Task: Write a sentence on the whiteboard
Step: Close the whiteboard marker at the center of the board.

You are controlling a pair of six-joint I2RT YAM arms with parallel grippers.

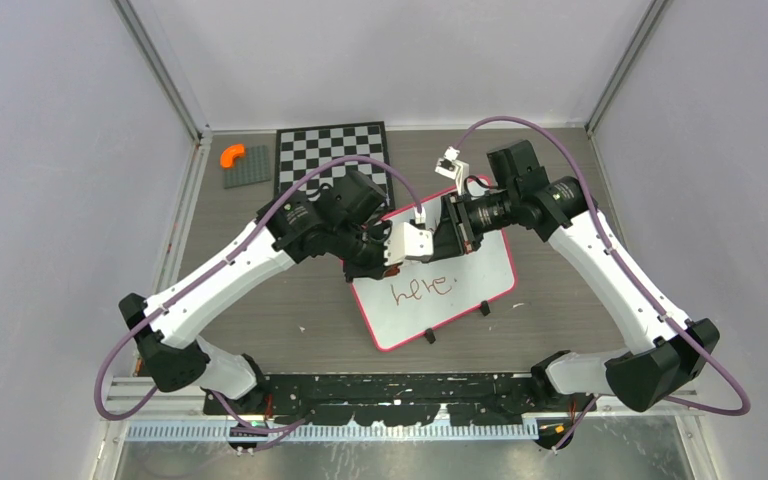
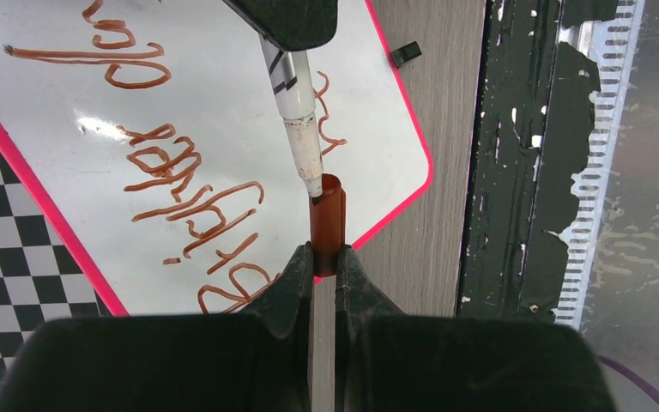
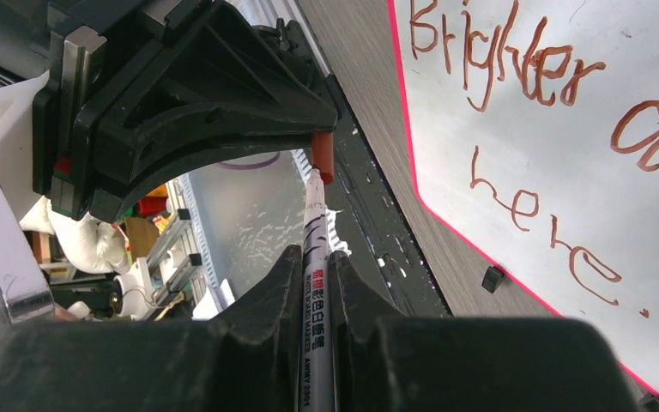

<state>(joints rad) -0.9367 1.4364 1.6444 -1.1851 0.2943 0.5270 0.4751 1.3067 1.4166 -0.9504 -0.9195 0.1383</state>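
Note:
The whiteboard (image 1: 480,275) lies flat mid-table with a pink-red rim; it also shows in the left wrist view (image 2: 69,112) and right wrist view (image 3: 618,172). The sentence (image 3: 523,77) in reddish-brown letters reads "Brighter d… here"; "here" (image 1: 422,289) shows from above, the rest hidden under the arms. My left gripper (image 2: 326,262) is shut on the reddish-brown marker cap (image 2: 327,225). My right gripper (image 3: 316,262) is shut on the white marker (image 3: 316,257). The marker (image 2: 296,120) tip sits at the cap's mouth (image 3: 322,159). Both grippers meet above the board (image 1: 430,240).
A black-and-white checkered board (image 1: 332,155) lies at the back. An orange piece (image 1: 231,155) sits on a grey plate (image 1: 248,167) at the back left. Two black clip feet (image 1: 457,322) stand at the whiteboard's near edge. The black base rail (image 1: 390,395) runs along the front.

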